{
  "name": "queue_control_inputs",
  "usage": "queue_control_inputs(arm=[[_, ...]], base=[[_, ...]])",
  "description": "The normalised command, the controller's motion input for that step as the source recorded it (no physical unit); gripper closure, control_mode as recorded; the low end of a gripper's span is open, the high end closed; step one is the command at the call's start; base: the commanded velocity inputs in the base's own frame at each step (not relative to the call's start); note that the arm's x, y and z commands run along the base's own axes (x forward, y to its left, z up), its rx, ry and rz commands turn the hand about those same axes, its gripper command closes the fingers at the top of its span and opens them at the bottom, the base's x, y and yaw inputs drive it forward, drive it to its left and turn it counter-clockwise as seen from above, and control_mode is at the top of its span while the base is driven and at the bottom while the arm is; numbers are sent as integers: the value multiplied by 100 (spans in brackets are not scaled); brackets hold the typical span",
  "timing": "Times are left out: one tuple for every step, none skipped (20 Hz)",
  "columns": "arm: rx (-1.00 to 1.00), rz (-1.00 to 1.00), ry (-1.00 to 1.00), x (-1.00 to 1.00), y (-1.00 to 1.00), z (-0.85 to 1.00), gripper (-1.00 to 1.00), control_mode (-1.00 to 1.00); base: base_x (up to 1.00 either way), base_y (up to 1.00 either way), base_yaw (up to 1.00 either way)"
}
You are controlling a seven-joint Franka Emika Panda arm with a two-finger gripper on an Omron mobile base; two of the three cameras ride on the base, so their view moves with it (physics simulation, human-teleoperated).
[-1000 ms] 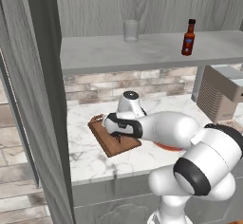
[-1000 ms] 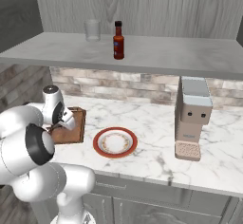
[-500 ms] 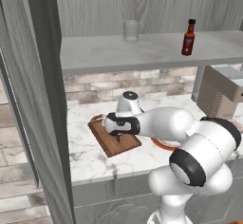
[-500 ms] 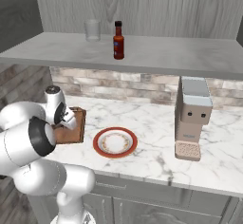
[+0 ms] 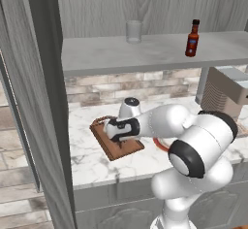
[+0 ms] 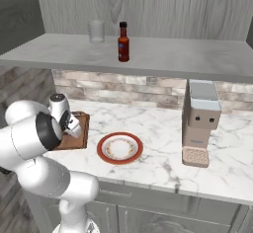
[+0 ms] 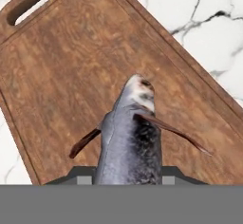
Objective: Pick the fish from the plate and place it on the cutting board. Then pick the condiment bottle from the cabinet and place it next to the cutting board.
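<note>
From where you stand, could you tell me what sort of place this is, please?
A kitchen, rendered: a marbled counter with a brick backsplash, a cutting board under the fish, a plate, and a shelf holding a sauce bottle and a glass.

No readable text, brand, number or sign is showing anywhere in these views. The condiment bottle (image 6: 123, 42) is wearing a bluish label, but it is showing up far too small and blurred for any lettering to be made out. The coffee machine (image 6: 199, 123) on the counter is showing plain faces with no markings that can be read.
</note>
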Motion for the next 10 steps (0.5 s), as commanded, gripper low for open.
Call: queue_control_inputs(arm=[[0,0,0,8,0,-21,100,-100],[0,0,0,7,0,-21,100,-100],[0,0,0,8,0,-21,100,-100],[0,0,0,9,0,-19,100,-100],[0,0,0,9,0,-18,100,-100],[0,0,0,9,0,-18,100,-100],[0,0,0,10,0,-17,100,-100],[0,0,0,16,0,-14,100,-100],[0,0,0,17,0,-12,100,-100],[0,0,0,17,0,-13,100,-100]], base=[[0,0,0],[0,0,0],[0,0,0],[0,0,0],[0,0,0],[0,0,0],[0,0,0],[0,0,0],[0,0,0],[0,0,0]])
